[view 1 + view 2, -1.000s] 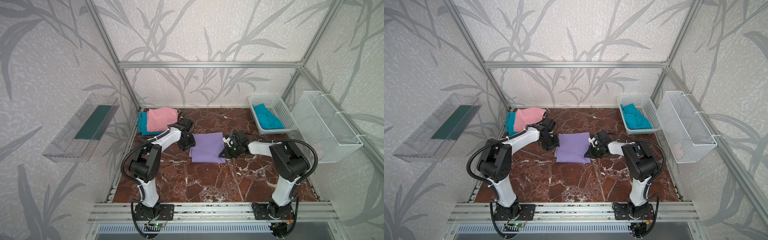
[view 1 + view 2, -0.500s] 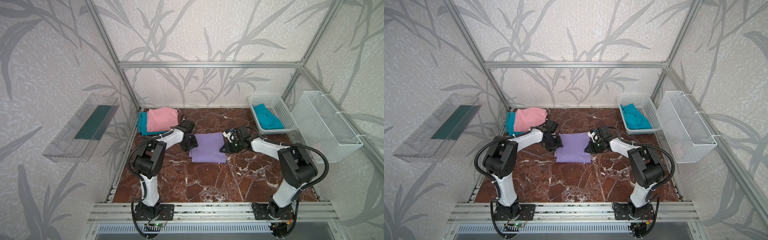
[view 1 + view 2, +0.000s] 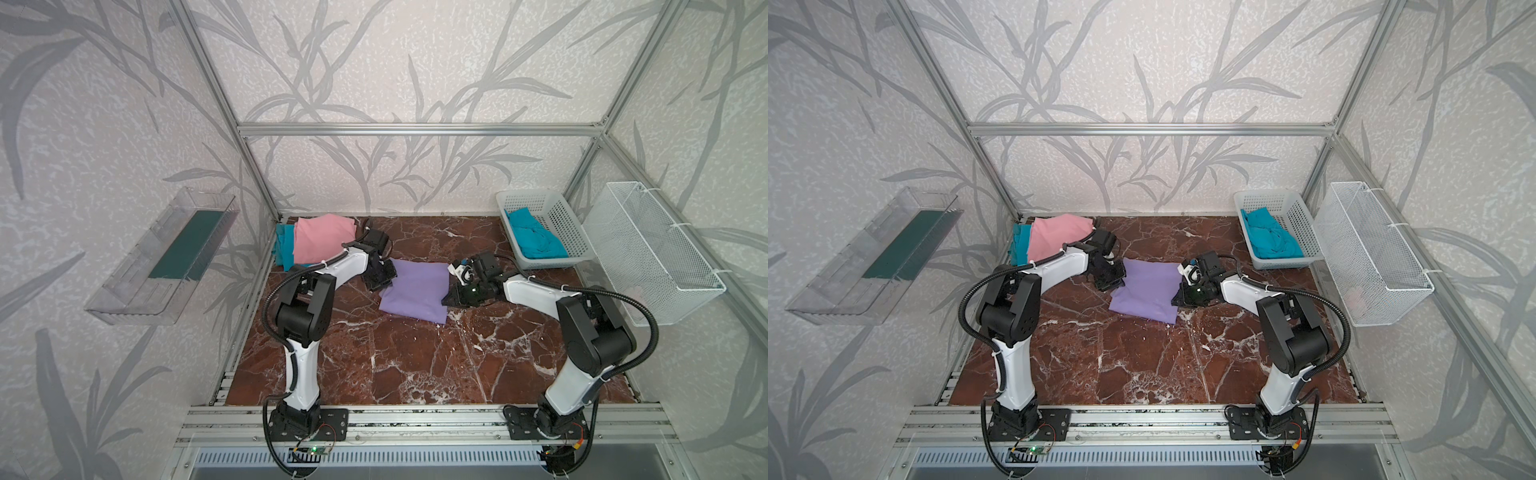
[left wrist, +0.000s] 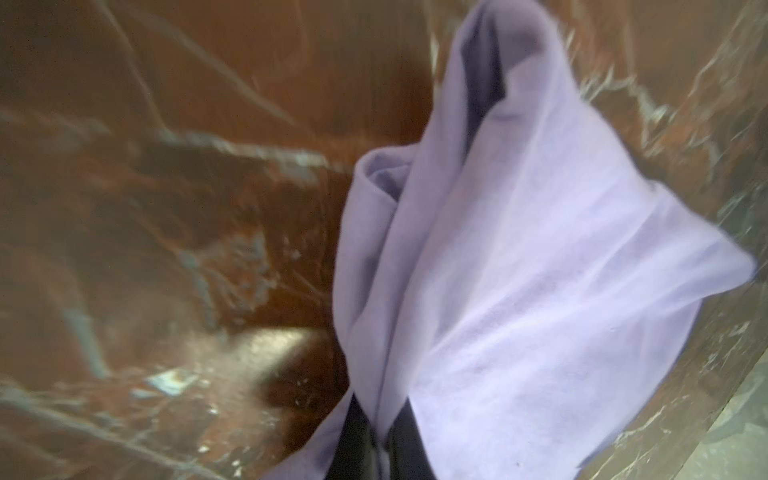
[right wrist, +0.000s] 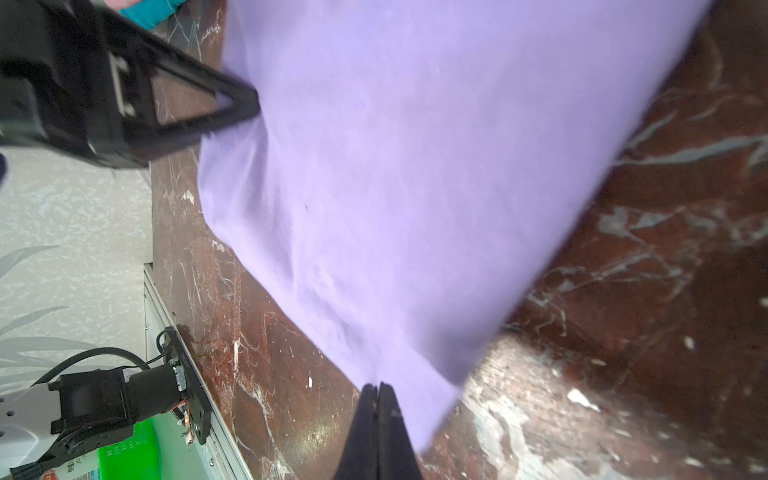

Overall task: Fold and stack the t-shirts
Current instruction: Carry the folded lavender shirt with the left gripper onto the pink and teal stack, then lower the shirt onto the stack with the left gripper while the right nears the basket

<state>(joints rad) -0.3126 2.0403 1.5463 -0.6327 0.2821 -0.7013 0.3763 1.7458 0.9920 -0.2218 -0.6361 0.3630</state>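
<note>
A folded lavender t-shirt [image 3: 415,291] [image 3: 1148,293] lies mid-table in both top views. My left gripper [image 3: 384,283] [image 3: 1116,283] is at its left edge, and in the left wrist view it [image 4: 380,449] is shut on a bunched fold of the lavender cloth [image 4: 519,270]. My right gripper [image 3: 448,298] [image 3: 1177,300] is at the shirt's right edge. In the right wrist view it [image 5: 377,388] is shut, with the lavender hem [image 5: 415,208] drawn into its tips. A pink t-shirt [image 3: 324,237] lies on a teal one [image 3: 284,245] at the back left.
A white perforated basket [image 3: 561,216] at the back right holds crumpled teal cloth [image 3: 536,241]. A white wire basket [image 3: 656,257] hangs on the right wall and a clear shelf [image 3: 162,257] on the left wall. An aluminium rail [image 3: 415,419] runs along the table front.
My left gripper has slid a little right onto the lavender shirt's left edge and shut on it. The right gripper stays shut at the right edge.
</note>
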